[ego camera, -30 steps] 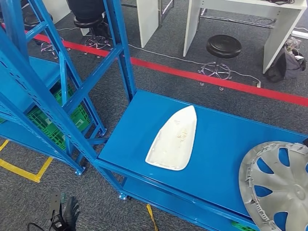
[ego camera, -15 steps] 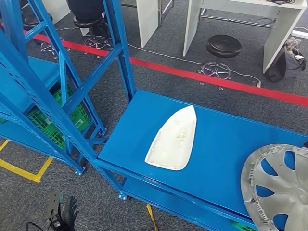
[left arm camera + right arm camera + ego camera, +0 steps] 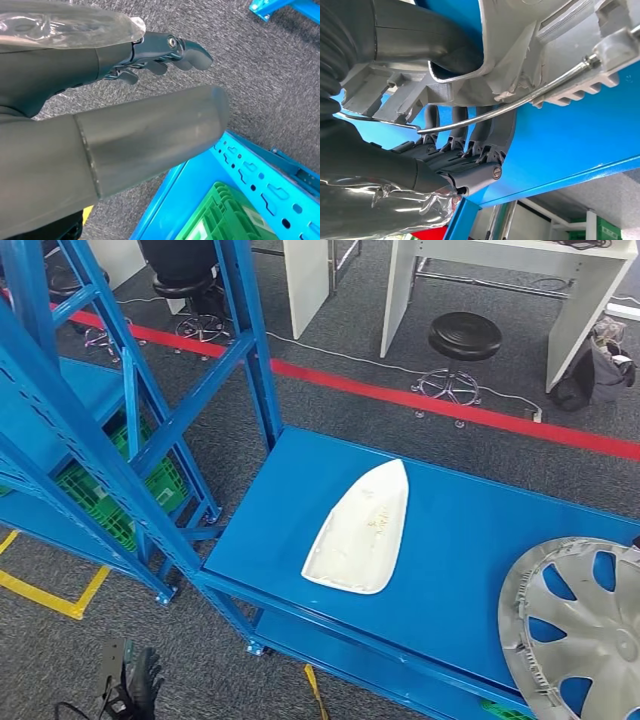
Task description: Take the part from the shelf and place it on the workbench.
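A silver hubcap (image 3: 573,625) lies tilted over the near right end of the blue workbench top (image 3: 453,530). My right hand (image 3: 463,155) grips the hubcap (image 3: 516,60): the thumb goes through one of its openings and the fingers curl under its ribbed back, close above the blue surface. A white, pointed shell part (image 3: 361,530) lies flat in the middle of the blue top. My left hand (image 3: 140,685) hangs low over the grey carpet at the front left. In the left wrist view, this hand (image 3: 162,50) holds nothing and its fingers are slightly curled.
A blue steel rack (image 3: 75,440) stands at the left with green crates (image 3: 98,500) under it. Behind the bench lie a red floor line (image 3: 423,398), a black stool (image 3: 464,337) and white desks (image 3: 573,280). Yellow tape (image 3: 45,595) marks the floor at the front left.
The hubcap has turned a little in my right hand and shifted slightly at the bench's right end. The white part and my left hand have stayed put.
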Robot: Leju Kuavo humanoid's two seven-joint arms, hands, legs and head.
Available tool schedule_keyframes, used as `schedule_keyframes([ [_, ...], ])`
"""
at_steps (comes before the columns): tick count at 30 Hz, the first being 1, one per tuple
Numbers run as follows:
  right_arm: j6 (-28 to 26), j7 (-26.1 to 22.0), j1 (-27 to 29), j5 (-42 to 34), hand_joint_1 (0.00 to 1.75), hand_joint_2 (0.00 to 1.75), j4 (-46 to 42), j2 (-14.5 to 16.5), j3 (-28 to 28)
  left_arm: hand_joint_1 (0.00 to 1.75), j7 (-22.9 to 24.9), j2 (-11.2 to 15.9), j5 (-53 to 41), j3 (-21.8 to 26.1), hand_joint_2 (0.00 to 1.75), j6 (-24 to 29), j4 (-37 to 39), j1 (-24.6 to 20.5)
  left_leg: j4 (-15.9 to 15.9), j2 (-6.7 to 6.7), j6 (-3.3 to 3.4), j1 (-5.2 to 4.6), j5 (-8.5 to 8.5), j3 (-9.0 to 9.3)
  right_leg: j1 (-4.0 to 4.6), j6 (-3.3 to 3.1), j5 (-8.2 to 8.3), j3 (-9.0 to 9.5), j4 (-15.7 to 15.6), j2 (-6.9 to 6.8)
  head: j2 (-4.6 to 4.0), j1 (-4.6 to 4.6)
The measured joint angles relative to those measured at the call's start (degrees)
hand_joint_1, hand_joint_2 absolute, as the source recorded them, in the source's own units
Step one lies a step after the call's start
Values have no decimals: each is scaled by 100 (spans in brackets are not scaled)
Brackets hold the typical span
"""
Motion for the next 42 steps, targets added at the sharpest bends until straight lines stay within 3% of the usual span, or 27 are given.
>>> schedule_keyframes([
  [9,-178,43,10,109,175,175,-11,-2,-31,0,-64,-49,-12,-2,0,16,1,2,0,0,0,0,0,0,0,0,0,0,0,0,0,1],
  [15,-766,246,-2,930,175,175,-344,-2,-36,0,-42,-83,39,-2,0,157,0,-41,0,1,0,-1,0,-3,0,-2,4,-1,1,2,0,-1],
  [23,-1045,482,-86,1545,175,175,-911,61,-28,0,42,-183,43,-4,0,312,0,-142,-1,-4,-1,0,1,-5,2,-2,3,-1,3,-3,0,0],
  [31,-1386,753,-176,3090,175,175,-1848,130,-26,0,22,-227,27,-4,0,384,0,-176,-1,-1,-1,1,1,-6,2,-2,2,-3,3,-1,0,0],
  [42,-1934,485,-192,4537,175,175,-3260,346,-84,0,-26,-293,-24,-4,0,503,0,-224,-1,-1,-2,1,2,-6,3,-3,2,-3,4,-1,0,0],
])
